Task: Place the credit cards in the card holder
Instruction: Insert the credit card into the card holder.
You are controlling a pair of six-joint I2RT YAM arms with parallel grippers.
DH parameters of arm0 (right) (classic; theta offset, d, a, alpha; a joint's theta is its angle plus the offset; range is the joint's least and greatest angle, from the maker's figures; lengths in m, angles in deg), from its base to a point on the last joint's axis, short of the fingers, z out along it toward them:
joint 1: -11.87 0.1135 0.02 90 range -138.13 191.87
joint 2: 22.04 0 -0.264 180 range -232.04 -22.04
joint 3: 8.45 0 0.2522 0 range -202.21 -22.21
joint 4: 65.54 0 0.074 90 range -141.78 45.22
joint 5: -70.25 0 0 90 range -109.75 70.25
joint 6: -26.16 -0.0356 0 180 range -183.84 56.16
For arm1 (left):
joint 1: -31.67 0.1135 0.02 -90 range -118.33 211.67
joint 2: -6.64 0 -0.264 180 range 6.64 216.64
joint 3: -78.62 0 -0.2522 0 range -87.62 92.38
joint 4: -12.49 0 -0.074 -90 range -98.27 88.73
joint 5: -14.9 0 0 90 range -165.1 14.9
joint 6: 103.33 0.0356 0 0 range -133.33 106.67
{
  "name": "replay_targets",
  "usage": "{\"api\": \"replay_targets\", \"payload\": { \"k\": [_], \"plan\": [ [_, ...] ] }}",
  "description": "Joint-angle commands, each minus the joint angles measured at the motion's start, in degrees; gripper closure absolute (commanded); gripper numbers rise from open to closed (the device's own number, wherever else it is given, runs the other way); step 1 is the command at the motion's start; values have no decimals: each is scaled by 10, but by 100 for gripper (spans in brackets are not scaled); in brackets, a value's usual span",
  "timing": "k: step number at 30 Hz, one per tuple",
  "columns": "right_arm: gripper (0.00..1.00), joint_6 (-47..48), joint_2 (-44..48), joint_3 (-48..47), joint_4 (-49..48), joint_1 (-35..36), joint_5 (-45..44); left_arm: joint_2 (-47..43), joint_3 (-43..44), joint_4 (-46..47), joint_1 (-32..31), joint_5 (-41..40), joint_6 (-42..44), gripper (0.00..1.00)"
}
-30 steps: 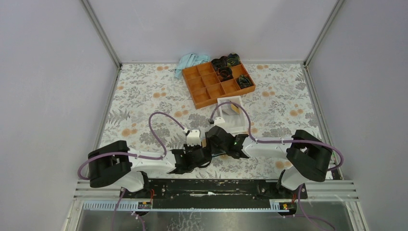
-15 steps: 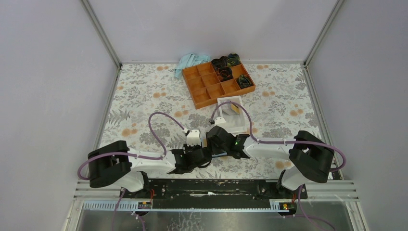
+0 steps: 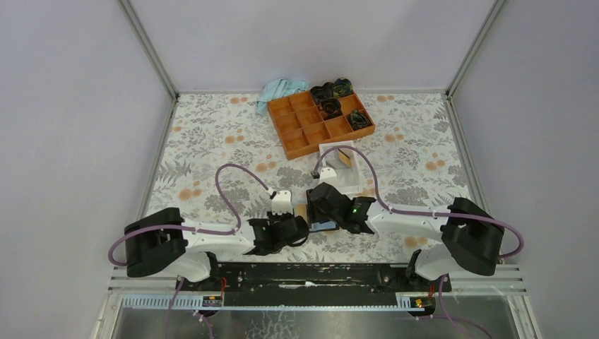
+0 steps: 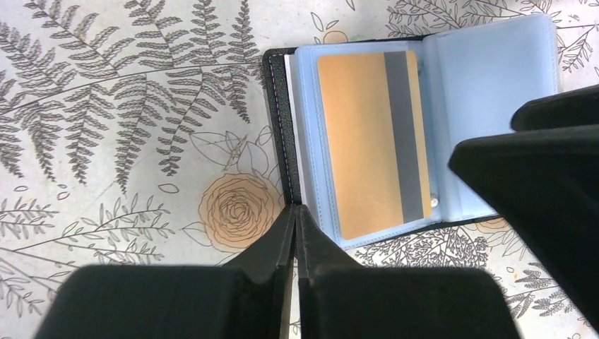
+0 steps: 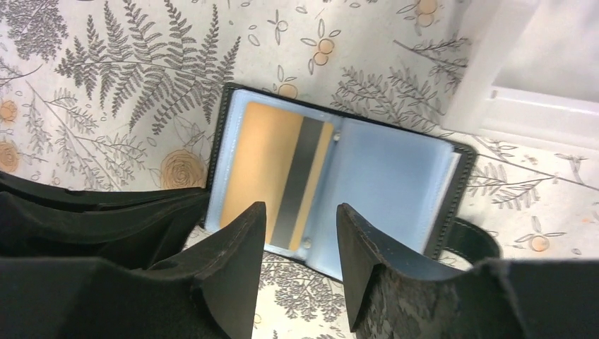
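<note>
Left gripper [image 4: 297,215], pressed together, is touching wallet [image 4: 487,106] edge; right gripper [image 5: 300,212], spread, is hovering over card [image 4: 360,141]. Any push risks sliding wallet, popping card out.

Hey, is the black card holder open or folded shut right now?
The card holder is open, spread flat: both light-blue inner pages face up, with a yellow-orange credit card showing on one page.
</note>
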Motion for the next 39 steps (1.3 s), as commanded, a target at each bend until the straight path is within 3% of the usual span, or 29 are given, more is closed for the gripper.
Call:
{"api": "replay_targets", "payload": {
  "k": [1,6,12,20,39],
  "plan": [
    [52,31,27,-29,22,-11,-50,-29,5,-46,-2,-20,-9,90],
    [52,71,37,-53,43,-53,-56,-58,9,-63,-3,-33,-9,65],
    [47,125,31,-102,61,-106,-67,-77,13,-67,-3,-39,-4,52],
    [36,190,-25,-212,85,-189,-62,-109,45,-96,-3,-59,14,44],
    [36,217,-196,-319,60,-315,38,-93,70,-64,0,-72,59,45]
  ]
}}
